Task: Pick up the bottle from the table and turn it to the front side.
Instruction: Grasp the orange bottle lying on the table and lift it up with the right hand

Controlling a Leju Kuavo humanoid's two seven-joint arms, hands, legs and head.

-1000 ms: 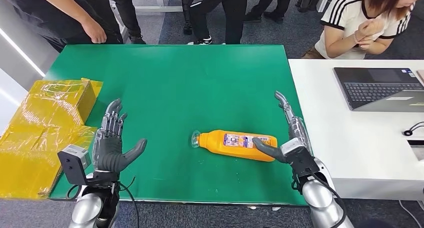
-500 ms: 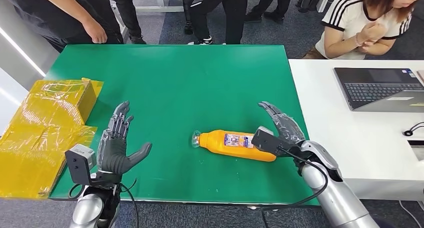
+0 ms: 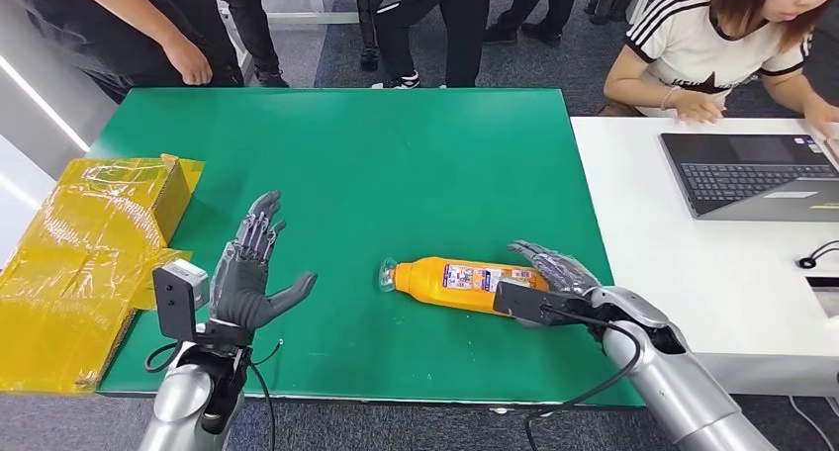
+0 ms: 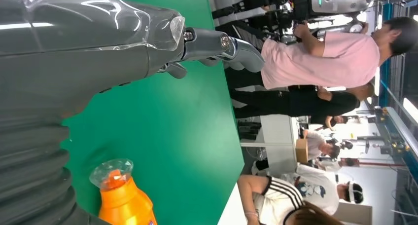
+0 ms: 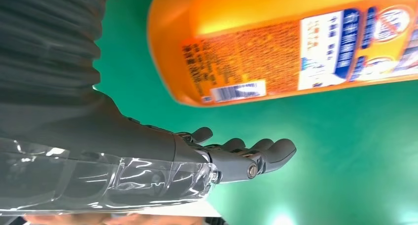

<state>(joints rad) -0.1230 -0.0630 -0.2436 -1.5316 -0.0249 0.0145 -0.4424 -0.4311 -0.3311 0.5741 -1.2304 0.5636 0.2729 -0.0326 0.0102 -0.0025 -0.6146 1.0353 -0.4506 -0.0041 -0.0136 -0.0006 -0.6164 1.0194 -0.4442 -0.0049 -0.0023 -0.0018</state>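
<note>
The bottle lies on its side on the green mat, near the mat's near right part, cap to the left. The right hand sits at its base end; the head view cannot settle contact, but the right wrist view shows the fingers extended with green mat between them and the bottle, and its label text is too blurred to read. The left hand hovers with fingers spread apart, holding nothing, left of the bottle; its wrist view cuts off all but the cap end.
</note>
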